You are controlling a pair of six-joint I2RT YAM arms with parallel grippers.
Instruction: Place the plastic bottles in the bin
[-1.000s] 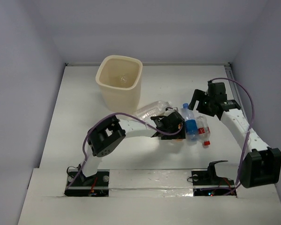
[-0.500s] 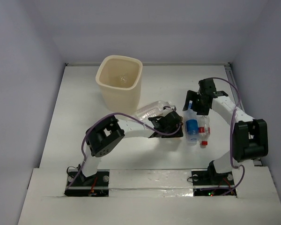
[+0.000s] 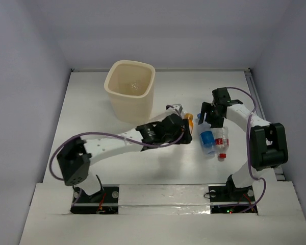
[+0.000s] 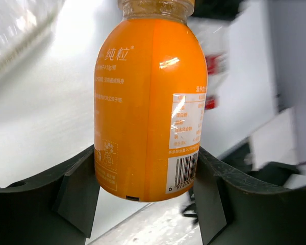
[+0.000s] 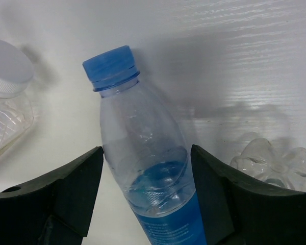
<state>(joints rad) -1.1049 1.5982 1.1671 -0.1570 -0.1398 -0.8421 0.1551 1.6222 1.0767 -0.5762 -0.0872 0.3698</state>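
The cream bin [image 3: 130,89] stands at the back left. My left gripper [image 3: 182,125] is shut on the orange-liquid bottle [image 3: 189,121]. In the left wrist view the gripper [image 4: 147,158] clamps the bottle [image 4: 148,102] low on its body, clear of the table. My right gripper [image 3: 207,118] is open, down over the neck end of a lying blue-labelled bottle [image 3: 208,140]. In the right wrist view its fingers [image 5: 74,184] straddle the blue-capped bottle [image 5: 148,163]. A red-capped bottle [image 3: 222,143] lies right of the blue-labelled one.
A clear bottle [image 3: 175,108] shows partly behind my left gripper, near the bin. The right wrist view shows a white-capped clear bottle [image 5: 5,87] at the left and a clear bottle's ribbed base [image 5: 275,161] at the right. Grey walls surround the white table [image 3: 92,117].
My left arm has stretched out and raised the orange bottle off the table. My right gripper has come down over the blue-labelled bottle.
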